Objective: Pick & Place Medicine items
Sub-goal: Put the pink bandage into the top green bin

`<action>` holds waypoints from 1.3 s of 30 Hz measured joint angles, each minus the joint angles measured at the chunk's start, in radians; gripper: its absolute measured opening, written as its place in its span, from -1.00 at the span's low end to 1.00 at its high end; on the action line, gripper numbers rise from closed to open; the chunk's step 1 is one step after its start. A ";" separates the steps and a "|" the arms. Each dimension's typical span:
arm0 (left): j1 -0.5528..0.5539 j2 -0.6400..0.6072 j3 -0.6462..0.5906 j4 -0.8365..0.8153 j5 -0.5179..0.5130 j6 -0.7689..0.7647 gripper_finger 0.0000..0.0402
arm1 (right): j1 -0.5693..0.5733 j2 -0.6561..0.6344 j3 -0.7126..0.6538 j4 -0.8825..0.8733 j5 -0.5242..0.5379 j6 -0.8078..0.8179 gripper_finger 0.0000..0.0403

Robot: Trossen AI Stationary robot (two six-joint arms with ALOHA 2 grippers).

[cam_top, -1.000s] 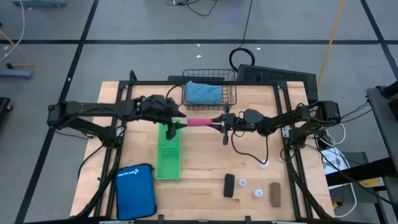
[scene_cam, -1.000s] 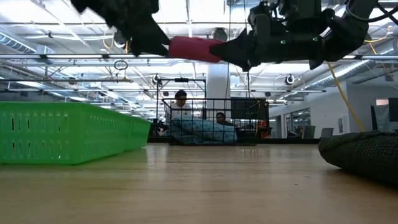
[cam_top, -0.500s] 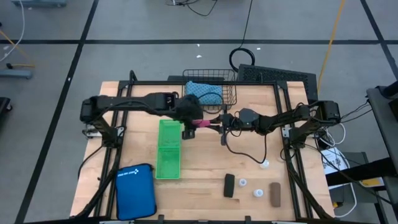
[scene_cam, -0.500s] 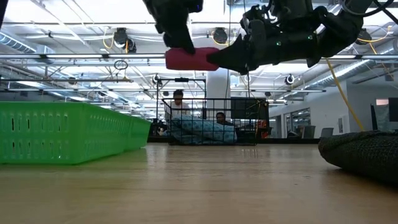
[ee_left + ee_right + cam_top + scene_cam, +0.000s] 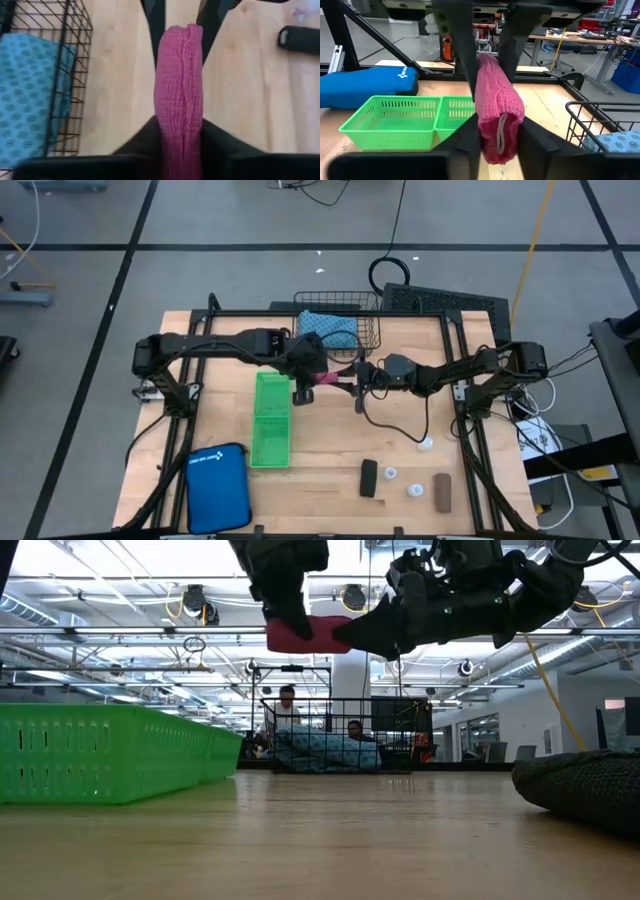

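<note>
One pink knitted oblong piece (image 5: 326, 380) hangs in the air above the wooden desk (image 5: 330, 440), between the green tray and the wire basket. It is gripped at both ends: the left gripper (image 5: 305, 385) has its jaws clamped on one end, and the right gripper (image 5: 352, 380) has its jaws clamped on the other, as both wrist views show.

Near the front edge of the desk lie one black oblong piece (image 5: 369, 477) and one brown oblong piece (image 5: 441, 491), with two tiny white round bottles (image 5: 391, 473) between them. A third white bottle (image 5: 425, 444) sits apart, closer to the right arm.

There are three containers. One long green plastic tray (image 5: 271, 420) with two compartments lies left of centre; nothing shows inside either part. One black wire basket (image 5: 338, 320) at the far edge holds a teal patterned cloth bundle (image 5: 325, 331). One large blue zip pouch with a white logo (image 5: 218, 487) lies flat at the front left corner, beside the tray.
</note>
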 joint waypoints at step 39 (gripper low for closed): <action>-0.223 -0.518 -0.855 0.240 -0.465 -1.640 -0.35 | 0.013 -0.110 -0.001 -0.146 0.001 -0.027 -0.25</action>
